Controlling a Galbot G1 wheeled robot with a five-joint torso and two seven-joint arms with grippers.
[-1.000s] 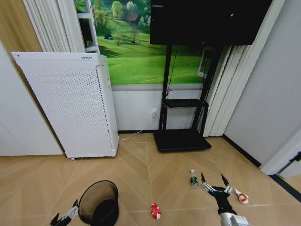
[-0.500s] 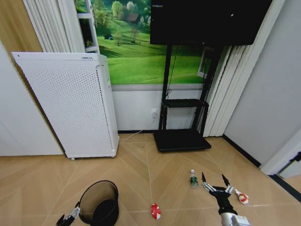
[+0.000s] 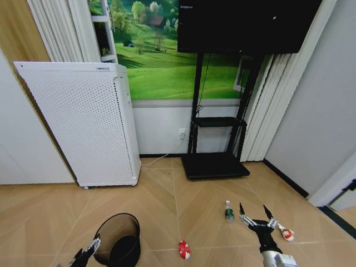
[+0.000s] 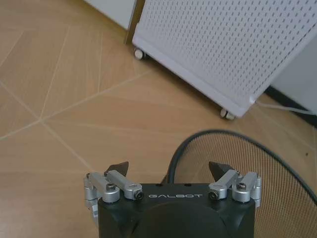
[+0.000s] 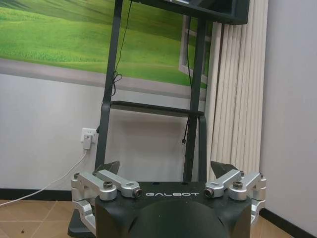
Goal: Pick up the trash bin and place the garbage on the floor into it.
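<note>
Early stage, by the look of it: nothing lifted, nothing binned. Trash bin [image 3: 118,239] standing upright on the floor [image 3: 167,189] at about 7 o'clock in the head view, near the white perforated appliance [image 3: 83,122] at 10 o'clock. Left gripper [image 4: 171,173] low at the bin's near rim, fingers [image 4: 118,169] spread wide and released, straddling the rim's edge in the left wrist view but not closed on it; contact with the mesh impossible to judge. Right gripper [image 3: 255,217] at about 5 o'clock, fingers likewise splayed and grasping nothing, hovering between the small bottle [image 3: 228,211] and one red-and-white piece [image 3: 287,233]. Second red-and-white piece [image 3: 183,249] lying at 6 o'clock, between bin and right gripper. All three bits of garbage on the floor, well apart from the bin's mouth. Left to do, judging from this: clamping and raising the bin, then collecting every piece.
</note>
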